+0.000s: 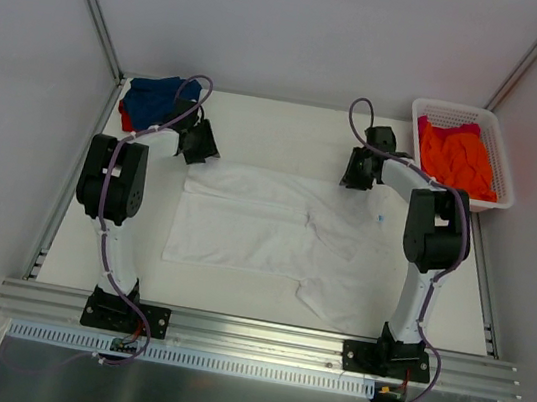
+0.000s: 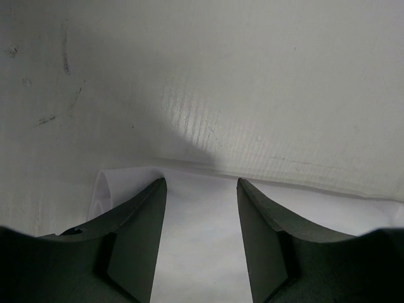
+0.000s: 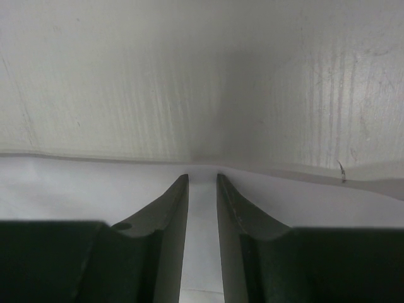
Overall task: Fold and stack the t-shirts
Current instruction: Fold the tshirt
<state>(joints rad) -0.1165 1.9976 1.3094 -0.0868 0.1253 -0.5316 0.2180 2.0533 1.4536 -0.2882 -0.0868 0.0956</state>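
Closest sit the left base (image 1: 125, 316) and right base (image 1: 391, 359). Far left, the blue shirt (image 1: 157, 99) lies bunched in the corner. The left gripper (image 1: 199, 145) hangs over the white shirt (image 1: 245, 223), at its far edge, fingers spread and holding nothing. This shirt lies flat, its long way left to right, reaching from both grippers toward the bases. The right gripper (image 1: 358, 174) is at the same edge, fingers nearly together around cloth; I cannot tell if it pinches. The orange shirt (image 1: 457, 158) fills the basket (image 1: 504, 145).

White t-shirt (image 1: 245, 223) was soft matt cloth, creased. Desk (image 1: 278, 137) looked white, matt, finely ribbed, with dark scuffs. Basket (image 1: 500, 160) was white plastic lattice. Orange t-shirt (image 1: 457, 158) was crumpled cloth. Left claw (image 2: 202, 186) appeared dark, smooth, matt plastic. Front rail (image 1: 258, 336) was brushed metal.
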